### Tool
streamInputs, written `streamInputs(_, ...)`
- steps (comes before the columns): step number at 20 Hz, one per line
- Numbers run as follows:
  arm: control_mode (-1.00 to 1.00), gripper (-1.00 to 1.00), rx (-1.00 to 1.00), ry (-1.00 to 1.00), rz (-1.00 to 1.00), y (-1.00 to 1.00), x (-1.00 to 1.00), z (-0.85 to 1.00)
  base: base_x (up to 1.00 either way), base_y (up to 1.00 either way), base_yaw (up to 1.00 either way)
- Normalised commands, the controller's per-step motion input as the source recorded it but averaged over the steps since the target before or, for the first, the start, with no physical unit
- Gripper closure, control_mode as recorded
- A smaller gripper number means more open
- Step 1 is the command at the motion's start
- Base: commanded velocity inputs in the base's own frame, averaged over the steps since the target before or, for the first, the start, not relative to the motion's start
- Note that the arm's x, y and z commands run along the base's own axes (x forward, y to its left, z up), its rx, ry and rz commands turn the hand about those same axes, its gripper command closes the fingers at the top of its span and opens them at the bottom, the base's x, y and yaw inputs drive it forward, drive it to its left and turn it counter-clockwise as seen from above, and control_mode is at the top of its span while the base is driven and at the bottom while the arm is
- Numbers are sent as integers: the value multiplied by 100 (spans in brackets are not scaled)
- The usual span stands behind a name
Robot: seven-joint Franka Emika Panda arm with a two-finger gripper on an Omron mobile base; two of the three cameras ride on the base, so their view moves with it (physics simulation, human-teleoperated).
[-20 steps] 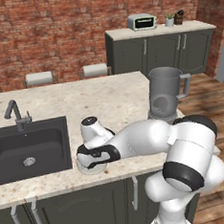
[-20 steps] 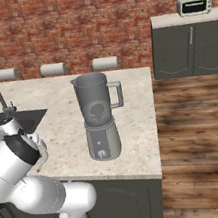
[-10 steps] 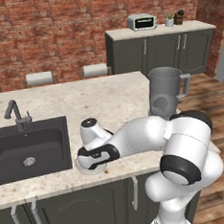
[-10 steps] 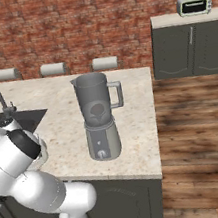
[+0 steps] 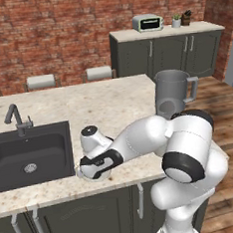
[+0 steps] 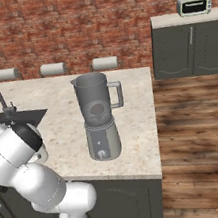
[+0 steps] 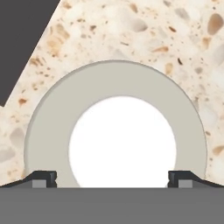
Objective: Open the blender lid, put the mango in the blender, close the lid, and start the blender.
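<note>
The blender stands near the counter's right end, its smoky jar without a lid. A dim rounded shape shows through the jar; I cannot tell what it is. The blender lid lies flat on the speckled counter beside the sink, its white centre cap facing up. My gripper is low over the lid, pointing straight down and open. Its fingertips stand wide apart on either side of the cap. The mango is hidden or out of view.
A dark sink with a faucet lies just left of the lid, and its corner shows close by. A toaster oven sits on the far cabinets. Stools line the counter's far side.
The hand has come down a little toward the counter beside the sink. The blender has not moved.
</note>
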Motion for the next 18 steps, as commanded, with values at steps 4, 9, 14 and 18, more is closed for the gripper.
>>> streamInputs(4,-100,-100,0,-4,0,-11,0,0,0,0,0)
streamInputs(9,-100,-100,0,-1,0,-13,0,0,0,0,0)
streamInputs(14,-100,-100,0,0,0,-7,0,-4,0,0,0)
streamInputs(18,-100,-100,0,0,0,0,20,-23,0,0,0)
